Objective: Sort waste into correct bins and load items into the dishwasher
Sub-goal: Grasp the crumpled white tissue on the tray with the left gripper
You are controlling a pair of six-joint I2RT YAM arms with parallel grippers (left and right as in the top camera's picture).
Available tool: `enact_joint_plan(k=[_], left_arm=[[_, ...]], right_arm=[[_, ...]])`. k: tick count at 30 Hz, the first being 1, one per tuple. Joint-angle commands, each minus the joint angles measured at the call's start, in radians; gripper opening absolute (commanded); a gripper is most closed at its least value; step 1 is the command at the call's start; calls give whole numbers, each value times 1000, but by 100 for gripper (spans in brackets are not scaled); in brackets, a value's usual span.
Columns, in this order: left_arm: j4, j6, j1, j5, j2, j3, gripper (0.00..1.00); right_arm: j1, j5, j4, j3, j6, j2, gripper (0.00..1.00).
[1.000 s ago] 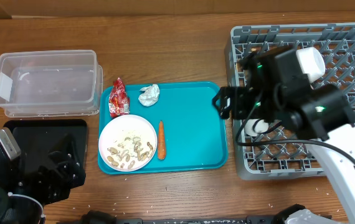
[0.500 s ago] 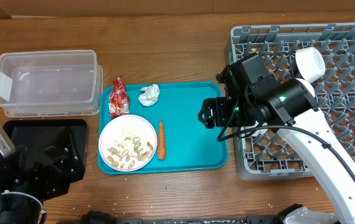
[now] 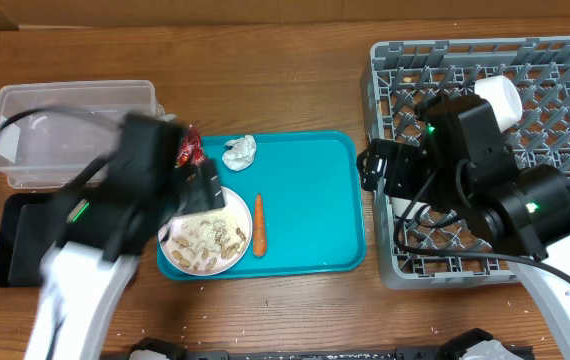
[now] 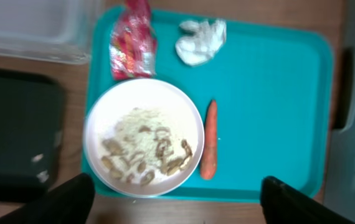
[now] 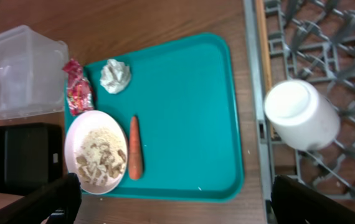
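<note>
While left claw [image 4: 177, 181] and right claw [image 5: 174, 182] gape, grainy scraps [image 4: 143, 149] dot a round bowl [image 4: 101, 122].

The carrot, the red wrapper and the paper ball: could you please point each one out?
carrot [image 4: 209, 140], left wrist view, middle of its length
red wrapper [image 4: 132, 45], left wrist view, its crumpled middle
paper ball [image 5: 115, 76], right wrist view, its centre

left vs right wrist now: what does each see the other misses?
Left wrist only: the open left gripper. Right wrist only: the open right gripper, the white cup on the dish rack; left wrist has just a blurred grey strip there. Both: teal tray, plate of food scraps, carrot, red wrapper, paper ball, clear tub, black tray.
</note>
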Motion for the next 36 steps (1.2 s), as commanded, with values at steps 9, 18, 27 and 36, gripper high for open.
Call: enact_joint_plan(k=[9, 18, 27, 36], left_arm=[[315, 144, -42, 43, 497, -54, 78], [509, 165, -60, -49, 721, -54, 61], [461, 165, -59, -94, 698, 29, 4], [414, 166, -51, -163, 675, 140, 74]], right_arm=[[-1, 24, -90, 5, 18, 2, 100], [-1, 24, -102, 5, 17, 2, 100], [-1, 27, -105, 5, 14, 2, 100], [-1, 27, -113, 5, 14, 2, 100]])
